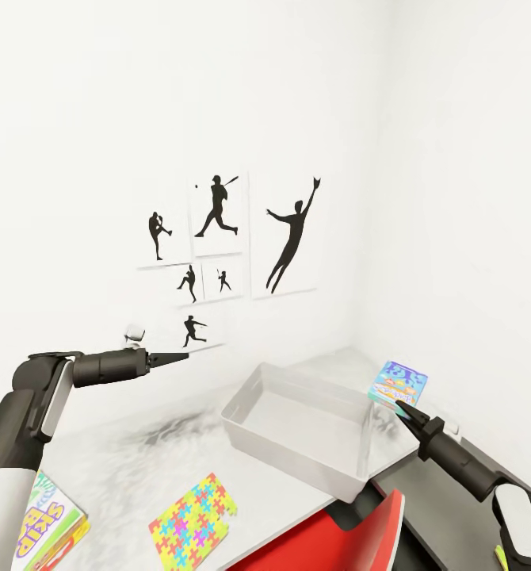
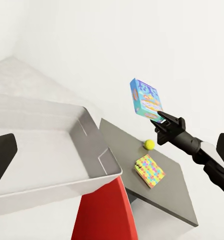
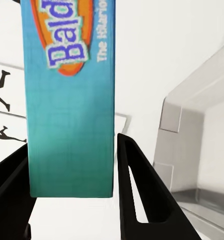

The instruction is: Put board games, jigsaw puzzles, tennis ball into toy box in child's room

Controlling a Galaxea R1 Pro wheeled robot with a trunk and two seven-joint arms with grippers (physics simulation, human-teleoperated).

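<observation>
I face a corner of plain white walls (image 1: pixel 75 119), evenly lit, with no harsh shadows. On the wall ahead hangs a cluster of white panels carrying black sports silhouettes (image 1: pixel 226 254): a batter, a pitcher, a leaping catcher and three smaller figures. Below me sits a red chair back (image 1: pixel 337 539), tucked between the pale desk surface and a dark grey one.

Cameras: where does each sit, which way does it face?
Head: up high, looking down over the toy box; both arms show.
Left wrist: on the left arm, facing across the bin at the right claw holding the blue board game.
Right wrist: along its fingers, game clamped between.
Shared: game and bin.
</observation>
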